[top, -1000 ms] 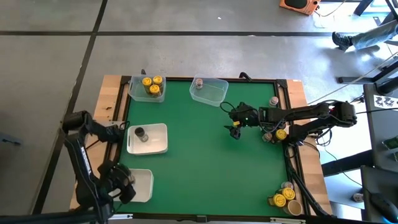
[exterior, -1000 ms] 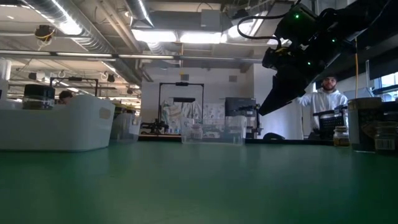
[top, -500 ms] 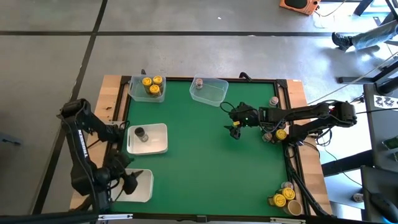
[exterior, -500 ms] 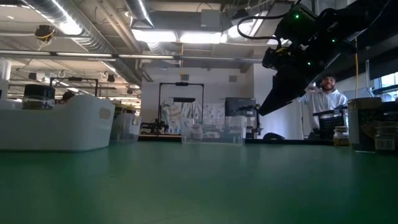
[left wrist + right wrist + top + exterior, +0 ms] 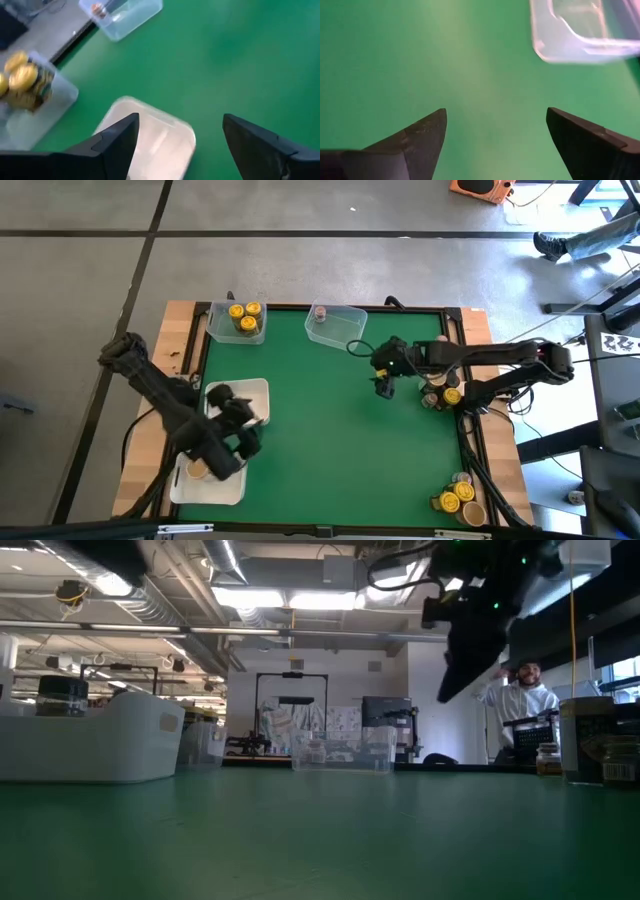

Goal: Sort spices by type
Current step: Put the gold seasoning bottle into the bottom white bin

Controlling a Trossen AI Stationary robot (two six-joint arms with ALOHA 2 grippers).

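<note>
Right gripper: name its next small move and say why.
Probably swing the right gripper toward the table's right edge and lower it over the yellow-lidded jar. The gripper's jaws stand open and empty above the bare green mat, that jar sits unsorted close by, and a clear tub at the far left corner already holds the same kind.

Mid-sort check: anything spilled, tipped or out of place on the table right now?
Nothing stands out. The yellow-lidded jars sit upright in their clear tub, the unsorted jars wait at the table's right edge, and the green mat shows no spill. Both grippers are open and empty.
</note>
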